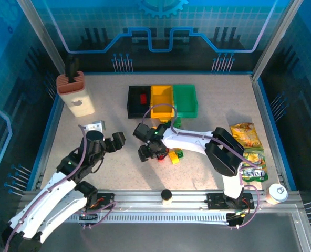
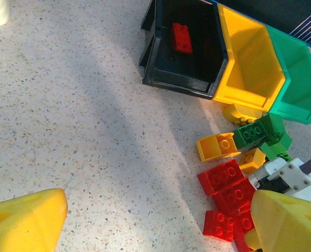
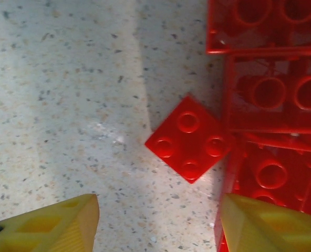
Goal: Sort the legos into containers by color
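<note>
Three bins stand in a row at the back: black (image 1: pixel 132 102), yellow (image 1: pixel 162 100) and green (image 1: pixel 185 100). One red lego (image 2: pixel 181 38) lies in the black bin (image 2: pixel 197 58). A pile of red (image 2: pixel 224 178), yellow (image 2: pixel 218 146) and green (image 2: pixel 255 134) legos lies on the table in front of the bins. My right gripper (image 3: pixel 159 205) is low at the pile's left edge, open, with bare table between its fingers. A small square red lego (image 3: pixel 189 139) lies just ahead of it, beside bigger red ones (image 3: pixel 276 94). My left gripper (image 2: pixel 158 202) hangs open over bare table left of the pile.
A beige-and-brown holder (image 1: pixel 75 93) stands at the back left. Yellow-green snack bags (image 1: pixel 246 134) lie at the right edge, with a white cup (image 1: pixel 277 193) near the front right corner. A black knob (image 1: pixel 167 196) sits on the front rail.
</note>
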`<state>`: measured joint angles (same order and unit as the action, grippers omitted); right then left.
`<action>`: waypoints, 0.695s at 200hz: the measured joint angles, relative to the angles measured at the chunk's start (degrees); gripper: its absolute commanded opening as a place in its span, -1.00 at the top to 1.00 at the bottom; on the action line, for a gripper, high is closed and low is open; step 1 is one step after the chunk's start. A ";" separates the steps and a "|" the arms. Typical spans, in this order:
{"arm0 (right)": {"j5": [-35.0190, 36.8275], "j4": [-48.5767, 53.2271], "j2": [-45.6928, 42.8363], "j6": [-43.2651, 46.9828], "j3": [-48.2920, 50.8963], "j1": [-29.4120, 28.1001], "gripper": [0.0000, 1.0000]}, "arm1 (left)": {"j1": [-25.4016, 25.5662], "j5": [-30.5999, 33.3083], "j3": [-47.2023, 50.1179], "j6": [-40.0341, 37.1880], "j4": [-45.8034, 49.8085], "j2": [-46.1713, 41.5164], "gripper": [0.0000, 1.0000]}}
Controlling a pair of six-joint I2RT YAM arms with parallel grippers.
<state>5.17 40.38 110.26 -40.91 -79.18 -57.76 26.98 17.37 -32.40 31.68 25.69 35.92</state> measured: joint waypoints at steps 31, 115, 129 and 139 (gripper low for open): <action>0.83 0.79 0.85 -1.64 -0.79 0.00 -0.29 | 0.00 0.87 0.11 0.39 -0.04 0.00 -0.82; 4.85 3.52 4.20 -4.07 -6.29 -3.48 -0.35 | 0.00 2.58 0.15 0.42 0.11 0.00 -0.82; 5.40 4.00 4.92 -4.59 -6.40 -3.45 -0.36 | 0.00 2.82 0.15 0.44 0.39 -0.09 -0.81; 6.01 4.52 5.44 -5.01 -6.40 -3.45 -0.36 | 0.00 2.99 0.15 0.42 0.63 -0.31 -0.81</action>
<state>11.18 44.91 115.70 -45.91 -85.58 -61.21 26.98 20.36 -32.25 32.10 26.33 35.62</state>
